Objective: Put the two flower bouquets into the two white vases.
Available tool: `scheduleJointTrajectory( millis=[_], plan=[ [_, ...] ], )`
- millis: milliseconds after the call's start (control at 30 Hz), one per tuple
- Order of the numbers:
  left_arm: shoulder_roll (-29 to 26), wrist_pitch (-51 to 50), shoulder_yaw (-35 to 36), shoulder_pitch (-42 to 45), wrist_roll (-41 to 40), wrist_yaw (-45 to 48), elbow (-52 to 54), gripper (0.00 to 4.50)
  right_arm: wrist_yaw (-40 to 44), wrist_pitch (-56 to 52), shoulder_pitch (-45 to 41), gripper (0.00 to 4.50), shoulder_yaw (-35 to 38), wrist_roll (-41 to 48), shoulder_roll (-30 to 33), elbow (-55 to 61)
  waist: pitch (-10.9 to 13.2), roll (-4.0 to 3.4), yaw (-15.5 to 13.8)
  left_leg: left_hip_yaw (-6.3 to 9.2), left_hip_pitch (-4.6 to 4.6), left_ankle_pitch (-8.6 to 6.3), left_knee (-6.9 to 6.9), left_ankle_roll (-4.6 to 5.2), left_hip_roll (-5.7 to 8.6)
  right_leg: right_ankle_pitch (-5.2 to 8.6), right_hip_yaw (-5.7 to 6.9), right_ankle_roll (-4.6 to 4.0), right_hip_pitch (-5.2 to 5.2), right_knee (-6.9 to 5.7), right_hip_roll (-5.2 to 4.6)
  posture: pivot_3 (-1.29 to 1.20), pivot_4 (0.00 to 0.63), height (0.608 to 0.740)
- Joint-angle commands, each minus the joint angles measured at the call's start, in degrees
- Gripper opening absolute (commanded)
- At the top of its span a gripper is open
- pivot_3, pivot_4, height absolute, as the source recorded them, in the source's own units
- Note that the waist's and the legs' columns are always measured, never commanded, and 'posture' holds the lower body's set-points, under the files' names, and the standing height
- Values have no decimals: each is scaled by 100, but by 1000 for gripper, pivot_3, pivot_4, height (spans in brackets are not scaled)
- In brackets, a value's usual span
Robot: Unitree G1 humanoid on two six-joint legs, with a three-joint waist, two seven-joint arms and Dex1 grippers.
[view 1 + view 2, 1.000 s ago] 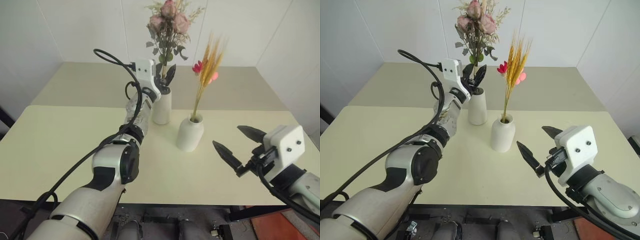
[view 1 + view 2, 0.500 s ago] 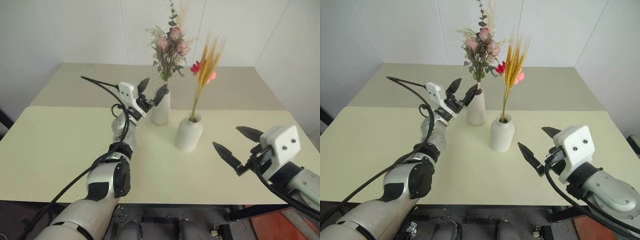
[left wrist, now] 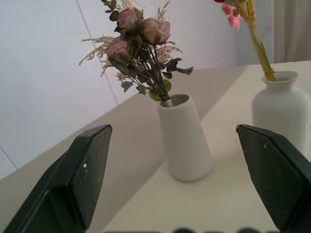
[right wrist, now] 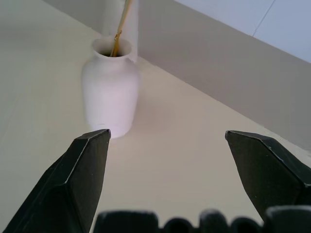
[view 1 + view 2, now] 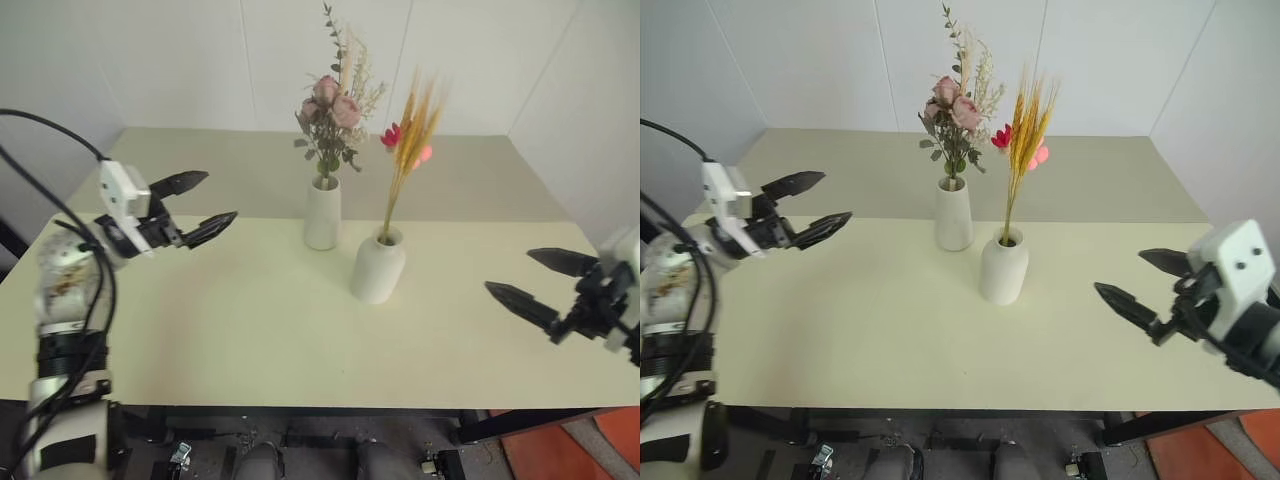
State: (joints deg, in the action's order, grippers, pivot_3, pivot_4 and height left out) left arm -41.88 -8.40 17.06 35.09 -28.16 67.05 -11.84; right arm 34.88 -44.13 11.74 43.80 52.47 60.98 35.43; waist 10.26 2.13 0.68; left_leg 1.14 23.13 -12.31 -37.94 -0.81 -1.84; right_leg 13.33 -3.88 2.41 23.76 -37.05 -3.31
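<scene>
White ceramic, both vases filled: the pink rose bunch [image 5: 332,110] is being carried upright by the slim tapered vase [image 5: 322,213], and the yellow wheat stalks [image 5: 405,165] w/ red-pink blossoms are being held in the round bottle vase [image 5: 378,266], just beside and nearer the table's front edge [image 5: 330,398]. Task is judged done, nothing left to place. The left gripper [image 5: 195,205] is being held w/ jaws spread wide, empty, well apart to the left of the tapered vase. The right gripper [image 5: 540,283] is likewise being held wide, nothing gripped, well apart to the right of the bottle vase.
</scene>
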Motion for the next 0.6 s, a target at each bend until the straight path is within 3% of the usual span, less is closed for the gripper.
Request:
scheduleJointTrajectory(
  millis=[33,133,433,600],
  plan=[
    [-283,-454,155,-45,-383,90,400,4451,584,-73,-30,4500,409,-133,234,-324,0,0,-24,1,-11,0,0,0,0,2,4,0,-13,2,0,0,150,740],
    [-391,-530,213,-83,-435,49,464,4451,857,-88,-101,4500,507,-265,363,-512,0,0,-7,2,-53,-1,0,-1,-2,35,9,32,-63,15,0,0,150,740],
    [-125,-159,201,-93,-341,-392,544,4451,1066,-394,-335,4500,662,-522,478,-706,-1,1,24,-1,-51,-1,1,-1,-7,33,4,30,-59,16,4,0,150,740],
    [249,44,127,60,55,-1448,897,4451,966,-621,-422,4500,800,-541,428,-458,0,3,2,0,-48,-1,1,-1,-6,32,4,32,-60,18,3,0,150,740]
  ],
)
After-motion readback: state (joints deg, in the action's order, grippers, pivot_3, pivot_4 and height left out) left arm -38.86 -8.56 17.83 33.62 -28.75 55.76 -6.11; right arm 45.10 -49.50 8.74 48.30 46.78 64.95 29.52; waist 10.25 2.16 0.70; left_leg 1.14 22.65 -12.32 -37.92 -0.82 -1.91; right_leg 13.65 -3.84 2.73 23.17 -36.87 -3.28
